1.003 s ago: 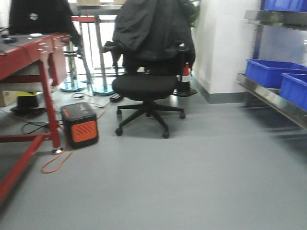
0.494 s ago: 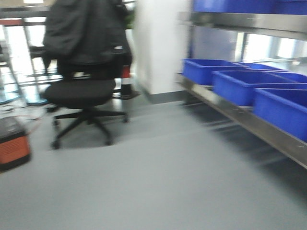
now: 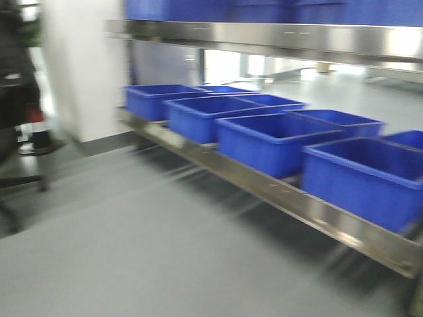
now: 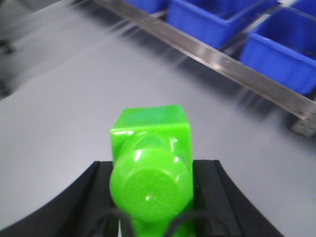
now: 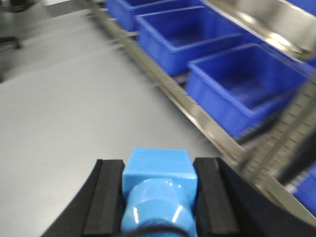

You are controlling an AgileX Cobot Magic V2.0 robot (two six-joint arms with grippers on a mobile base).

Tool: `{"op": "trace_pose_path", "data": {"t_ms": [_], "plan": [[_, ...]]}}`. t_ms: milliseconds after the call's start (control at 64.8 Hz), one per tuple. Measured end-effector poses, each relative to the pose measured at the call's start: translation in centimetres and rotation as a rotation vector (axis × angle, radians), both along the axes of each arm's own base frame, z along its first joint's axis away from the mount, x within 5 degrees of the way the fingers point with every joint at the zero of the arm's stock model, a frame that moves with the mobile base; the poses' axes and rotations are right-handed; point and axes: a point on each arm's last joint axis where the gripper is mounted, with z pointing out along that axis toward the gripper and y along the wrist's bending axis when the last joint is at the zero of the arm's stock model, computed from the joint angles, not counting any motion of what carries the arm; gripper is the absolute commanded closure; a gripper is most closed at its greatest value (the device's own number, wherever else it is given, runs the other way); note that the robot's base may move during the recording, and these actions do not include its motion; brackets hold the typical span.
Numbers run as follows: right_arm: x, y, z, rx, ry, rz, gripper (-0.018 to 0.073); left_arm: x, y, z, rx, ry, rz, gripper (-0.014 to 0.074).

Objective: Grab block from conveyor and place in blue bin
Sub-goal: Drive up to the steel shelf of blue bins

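Between the black pads [image 5: 109, 197] of the right gripper [image 5: 158, 195], at 6 o'clock in the right wrist view, sits the block [image 5: 158, 170]. It is a bright blue cube clamped on two opposite flat sides, its round stud facing the camera. Gripping the flat faces rather than the stud probably keeps it from twisting in transit. The left gripper [image 4: 150, 207] is likewise closed on a green studded block [image 4: 150, 143], held the same way at 6 o'clock of its own view. Neither gripper is over a bin, and grey floor [image 5: 69, 98] lies beneath both.

Outward from the right gripper, a row of open blue bins [image 5: 247, 79] stands on a low steel shelf [image 5: 197, 116] running from 12 to 4 o'clock. In the front view the same bins line up from 11 to 3 o'clock, rims up. The conveyor is not in view.

The grab appears done. What remains, I judge, is closing on the shelf and carrying the blue block above a bin's rim before letting go. All views are smeared, so fine detail is unsure.
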Motion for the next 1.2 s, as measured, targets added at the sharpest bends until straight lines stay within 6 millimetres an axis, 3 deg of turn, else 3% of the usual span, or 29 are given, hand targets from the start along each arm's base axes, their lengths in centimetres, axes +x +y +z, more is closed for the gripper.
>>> {"op": "trace_pose_path", "data": {"t_ms": [1203], "plan": [[0.00, 0.00, 0.00, 0.000, 0.000, 0.000, 0.0712, 0.00, 0.00, 0.00, 0.000, 0.000, 0.000, 0.0707]]}}
